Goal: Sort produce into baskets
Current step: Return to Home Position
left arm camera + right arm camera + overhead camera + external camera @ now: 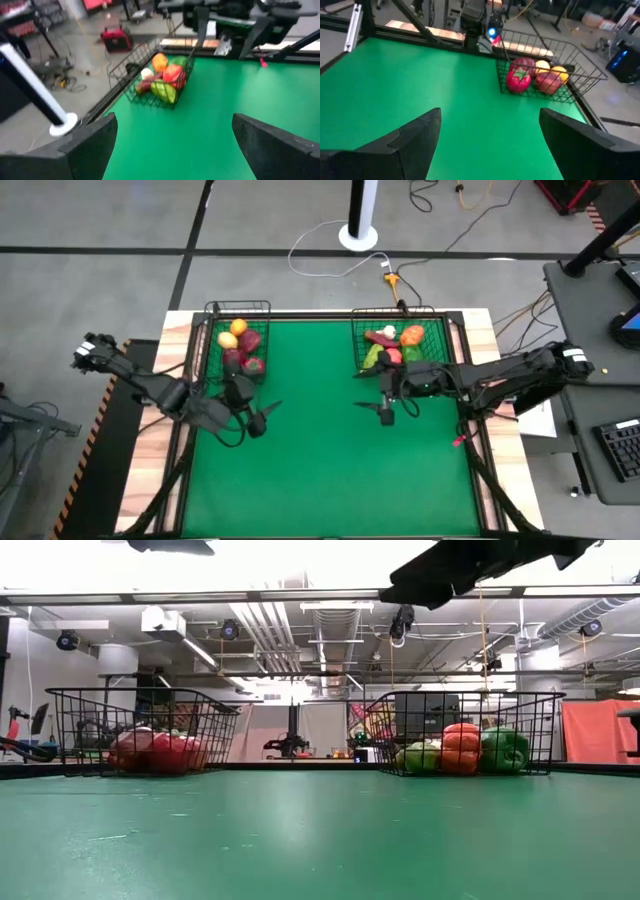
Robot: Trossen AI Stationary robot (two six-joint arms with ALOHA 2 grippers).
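Two baskets hold the produce [243, 340] (reds, yellows, greens): left basket [238, 305] at eleven o'clock, right basket [392, 310] at one; left claw [268, 416] and right claw [374, 412] hang spread between.

grey floor [100, 220] (exposed ceiling pipes [335, 625])

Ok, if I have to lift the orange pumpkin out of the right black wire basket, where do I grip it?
Grip the orange pumpkin across its round body, coming straight down from above: the black wire basket's mesh walls block every side, and other produce lies against it. The open right gripper is nearer than the left gripper.
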